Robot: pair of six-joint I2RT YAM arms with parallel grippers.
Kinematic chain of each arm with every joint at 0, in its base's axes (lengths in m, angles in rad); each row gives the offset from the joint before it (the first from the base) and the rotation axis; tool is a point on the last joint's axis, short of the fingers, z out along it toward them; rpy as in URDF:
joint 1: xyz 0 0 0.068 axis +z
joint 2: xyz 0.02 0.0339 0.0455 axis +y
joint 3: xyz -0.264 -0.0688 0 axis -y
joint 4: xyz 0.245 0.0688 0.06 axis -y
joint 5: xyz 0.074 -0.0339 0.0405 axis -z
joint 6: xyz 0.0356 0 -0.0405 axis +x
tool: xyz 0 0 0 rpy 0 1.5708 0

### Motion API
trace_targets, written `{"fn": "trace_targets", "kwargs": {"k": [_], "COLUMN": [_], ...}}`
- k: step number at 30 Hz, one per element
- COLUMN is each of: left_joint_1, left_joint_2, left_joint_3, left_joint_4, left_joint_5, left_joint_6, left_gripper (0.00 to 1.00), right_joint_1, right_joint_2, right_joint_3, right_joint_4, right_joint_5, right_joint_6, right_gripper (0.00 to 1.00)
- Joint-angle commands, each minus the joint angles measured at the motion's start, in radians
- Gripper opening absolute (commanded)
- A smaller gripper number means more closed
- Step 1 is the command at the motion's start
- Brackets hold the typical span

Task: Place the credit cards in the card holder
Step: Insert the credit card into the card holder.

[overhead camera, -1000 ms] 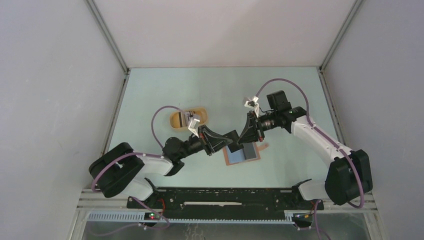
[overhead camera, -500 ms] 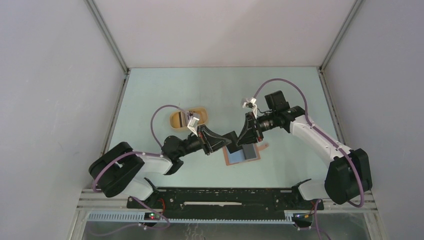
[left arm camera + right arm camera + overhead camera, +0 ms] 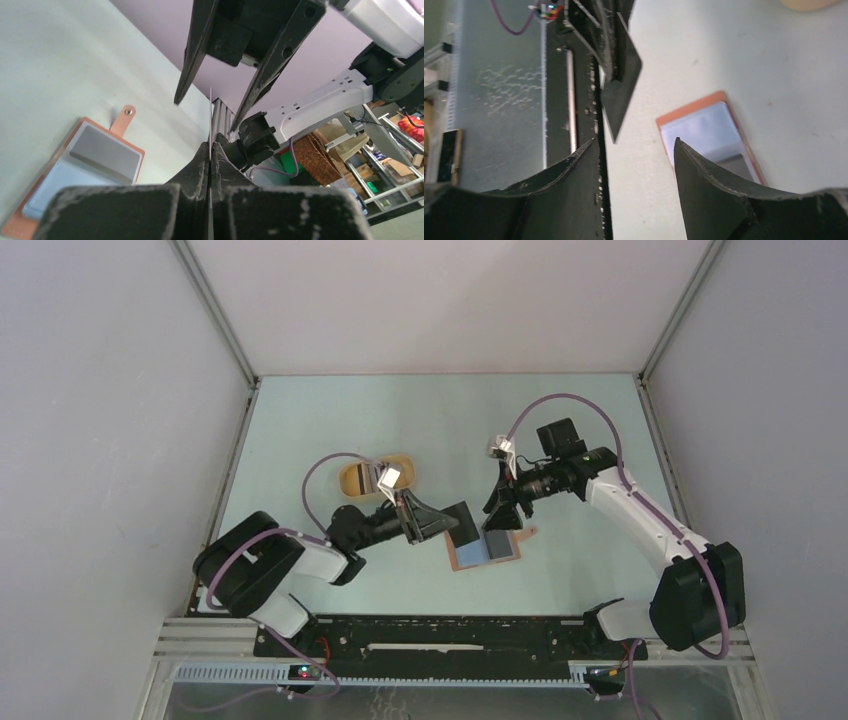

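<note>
Shut tight, my left hand (image 3: 210, 145) pinches one dark credit card (image 3: 621, 95) by its end, and the card hangs in the air just over the left edge of the card holder (image 3: 480, 552), clear of it. My own wrist camera sees that card only edge-on, as a thin pale line rising from between my closed fingertips. The right wrist camera shows its broad dark face, tilted, with one corner pointing down toward the holder. My right hand (image 3: 635, 141) stands with its jaws spread wide and nothing between them, poised above the holder's far edge. In the left wrist view its two black fingers (image 3: 272, 65) flank the card's free end without touching it, and from overhead the card and that hand sit a little apart. The holder lies opened flat on the pale bench (image 3: 330, 420) with its blue-grey inside facing up and its reddish-brown rim showing all round. The left wrist view picks out its small tab (image 3: 125, 116) with a round stud, sticking out from the middle of the holder's right side; in the right wrist picture that tab is out of frame. The overhead camera takes in a yellow oval tray (image 3: 358, 478), well to the far left of the holder, half hidden behind my left wrist; I cannot tell what lies in it.
</note>
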Motion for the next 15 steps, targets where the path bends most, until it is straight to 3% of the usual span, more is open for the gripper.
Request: {"fn": "trace_targets", "kwargs": {"k": [1, 6, 15], "left_joint_1": [0.004, -0.005, -0.113], "left_joint_2": [0.060, 0.126, 0.171], "left_joint_3": [-0.018, -0.023, -0.012], "left_joint_4": [0.039, 0.023, -0.025], "left_joint_5": [-0.023, -0.101, -0.374], "left_joint_6": [-0.073, -0.106, -0.101], "left_gripper": [0.00, 0.00, 0.00], "right_joint_1": [-0.043, -0.069, -0.069], "right_joint_2": [-0.023, 0.042, 0.186], "right_joint_3": [0.034, 0.033, 0.053], "right_joint_4": [-0.039, -0.073, -0.116], "right_joint_5": [0.152, 0.257, 0.356], "right_joint_6": [-0.068, -0.095, -0.086], "right_gripper": [0.66, 0.65, 0.55]}}
